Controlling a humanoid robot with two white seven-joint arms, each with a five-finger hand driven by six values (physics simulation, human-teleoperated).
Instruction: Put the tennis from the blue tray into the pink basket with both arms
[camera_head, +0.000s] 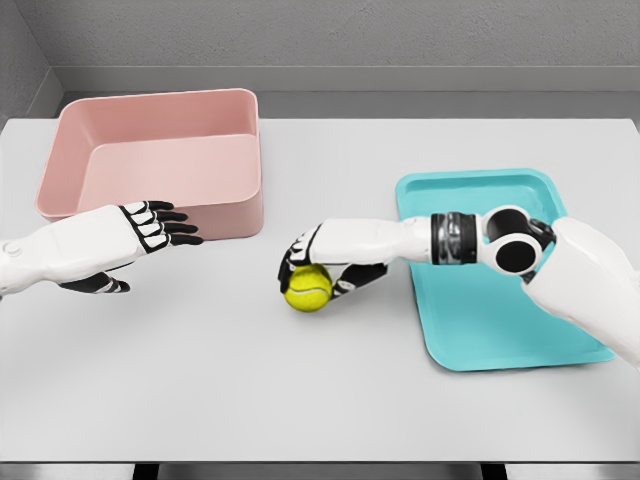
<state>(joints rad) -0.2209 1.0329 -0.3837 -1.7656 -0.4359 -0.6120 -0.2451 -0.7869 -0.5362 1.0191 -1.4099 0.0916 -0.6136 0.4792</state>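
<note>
Two arms: both over the white table, well apart, ball between them but nearer the right.
Table: wide, flat, nothing to stop a rolling ball short of the edges; likely the worst outcome of a fumbled handover.
Pink basket: far left, behind the left hand, open side up, tall near wall; could block a low carry and knock the ball loose.
Blue tray: at right, under the right forearm, holding nothing visible; shallow lip could catch the arm on retreat.
Right hand: reaching left off the tray, fingers curled down over the ball from above and clasping it; hold looks shallow, mostly on the upper half, so could slip under a quick swing.
Left hand: just in front of the basket, fingers stretched flat and pointing right, holding nothing; flat palm offers little cup for a round thing.
Tennis ball: out of the tray, on or just above the table between tray and basket, cannot tell whether lifted; round and springy, apt to bounce off the basket wall or rim if dropped early.
</note>
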